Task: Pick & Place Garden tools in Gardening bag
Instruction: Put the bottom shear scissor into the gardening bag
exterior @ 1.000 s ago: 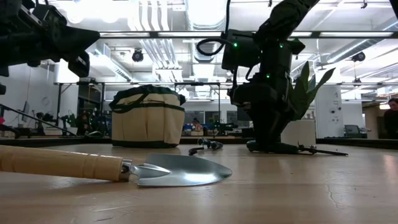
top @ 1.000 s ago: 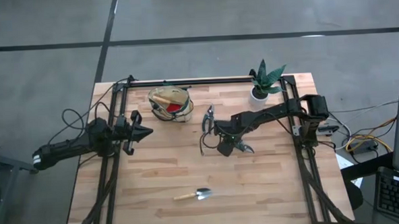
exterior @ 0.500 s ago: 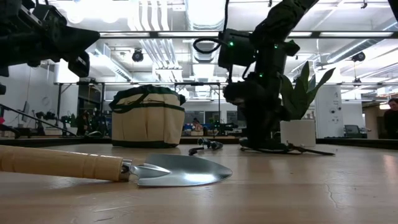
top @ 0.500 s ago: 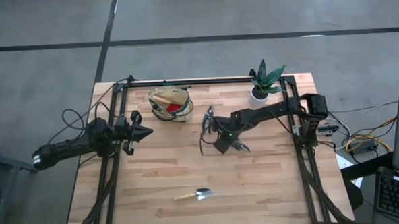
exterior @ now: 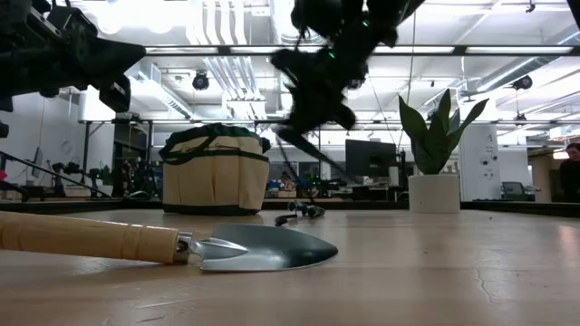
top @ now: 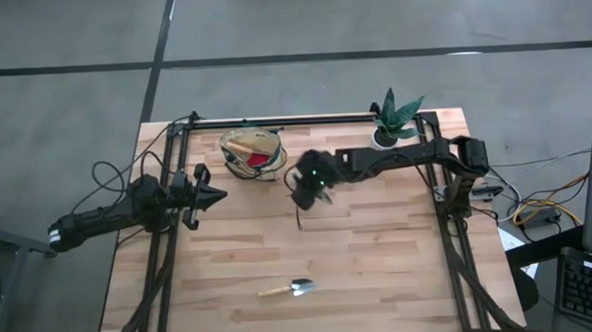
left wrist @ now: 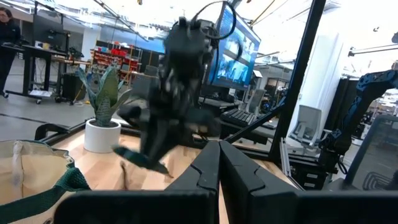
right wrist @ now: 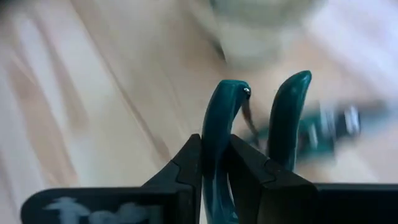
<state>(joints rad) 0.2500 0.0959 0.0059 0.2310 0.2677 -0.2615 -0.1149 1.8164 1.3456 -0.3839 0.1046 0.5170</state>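
My right gripper is shut on a pair of pruning shears with teal handles, up in the air just right of the tan gardening bag. The bag holds a red piece and a wooden handle. A second pair of shears lies on the table below, and a thin dark stick lies beside it. A wooden-handled trowel lies near the front edge. My left gripper is shut and empty, left of the bag. My right gripper pinches one teal handle of the shears between its two fingers. The second handle stands free beside one finger. The shears are lifted clear of the table and slant down below the gripper.
A green plant in a white pot stands at the far right. Black frame rails run along the table's left, right and far sides. The table's middle is bare wood.
My right gripper has risen from the table with the shears, which it had held low on the table top. It has swung toward the table's left and far edge, toward the bag. The shears are now lifted clear.
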